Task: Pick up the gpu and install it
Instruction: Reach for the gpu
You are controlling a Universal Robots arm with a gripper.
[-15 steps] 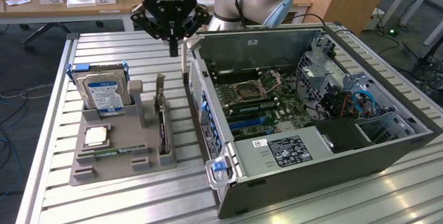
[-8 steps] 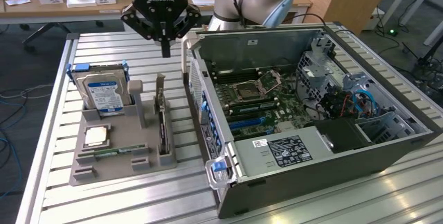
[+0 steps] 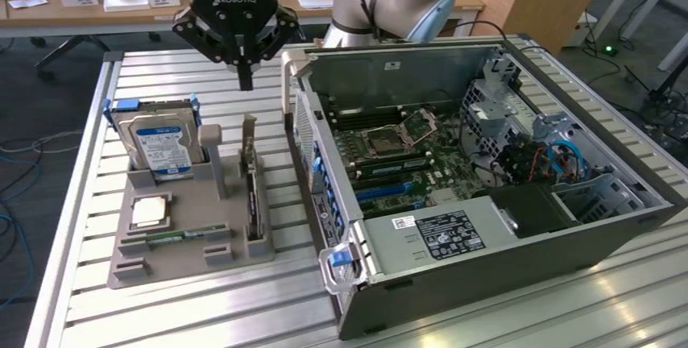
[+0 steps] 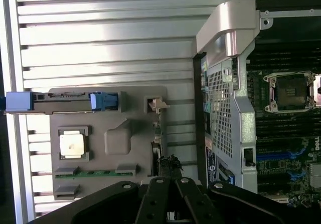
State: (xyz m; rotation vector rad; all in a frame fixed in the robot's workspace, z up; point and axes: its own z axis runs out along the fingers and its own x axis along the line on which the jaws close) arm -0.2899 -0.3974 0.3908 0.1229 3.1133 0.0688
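Observation:
The gpu (image 3: 251, 180) is a thin dark card with a pale bracket, standing on edge in a slot of the grey holder tray (image 3: 183, 266). The wrist view looks down on the gpu (image 4: 157, 133) edge-on, just beyond my fingertips. My gripper (image 3: 245, 80) hangs above the far end of the card, clear of it, with its fingers shut together to a point and nothing between them. In the wrist view the gripper (image 4: 169, 164) reaches toward the card's edge. The open computer case (image 3: 602, 227) lies on its side to the exterior view's right, motherboard (image 3: 398, 155) exposed.
On the tray stand a silver hard drive (image 3: 161, 145) with blue rails, a processor chip (image 3: 148, 212) and a green memory stick (image 3: 177, 236). The case's rear wall and pale handle (image 4: 225, 30) rise close beside the tray. The slatted metal table (image 3: 193, 316) carries everything; desks stand behind.

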